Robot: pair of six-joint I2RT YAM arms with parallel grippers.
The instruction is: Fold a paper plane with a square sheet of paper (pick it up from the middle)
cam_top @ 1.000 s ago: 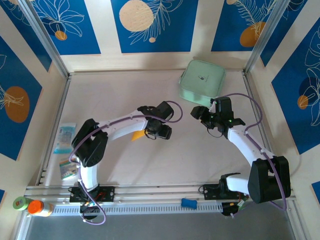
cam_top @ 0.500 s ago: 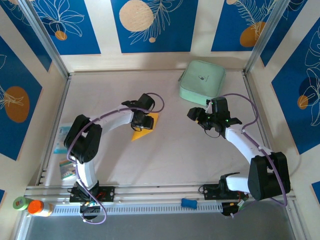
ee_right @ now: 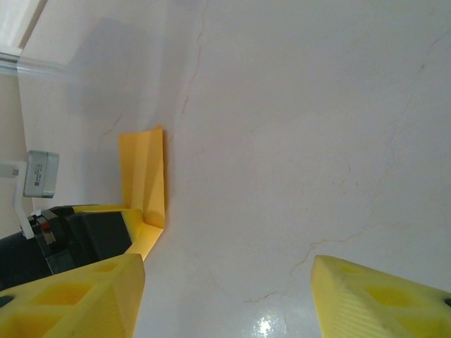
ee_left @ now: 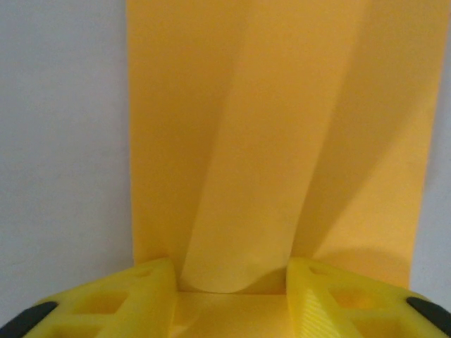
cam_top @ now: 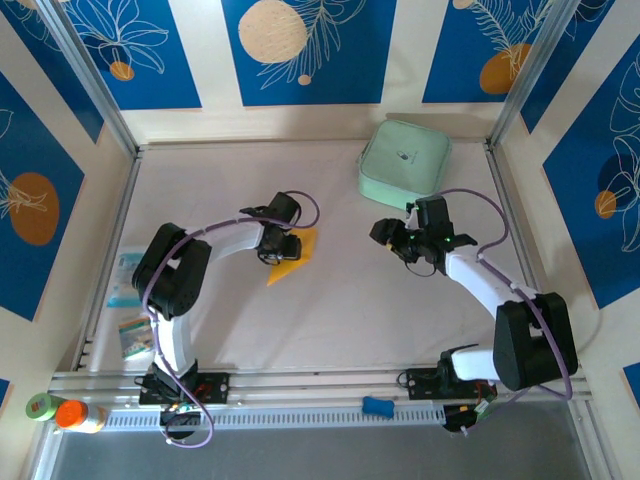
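Observation:
The orange-yellow paper, folded into a narrow creased paper plane [cam_top: 300, 246], lies flat on the table left of centre. My left gripper [cam_top: 277, 243] presses down on its left end. In the left wrist view the yellow fingers [ee_left: 151, 296] stand on the paper plane [ee_left: 282, 105], and a raised fold of it fills the gap inside my left gripper [ee_left: 231, 271], touching both fingers. My right gripper [cam_top: 386, 236] hovers to the right of the paper, apart from it, jaws wide with nothing between them. The right wrist view looks past that gripper [ee_right: 229, 271] to the paper plane [ee_right: 141, 169].
A mint-green rounded case [cam_top: 404, 160] sits at the back right, just behind the right arm. Small printed packets [cam_top: 128, 275] lie along the left edge. Bottles [cam_top: 70, 412] and a blue object [cam_top: 377, 405] rest on the front rail.
My left gripper swung back and left off the paper's right side, came down on the paper's left end, and its jaws narrowed around a fold. The right gripper drifted slightly left.

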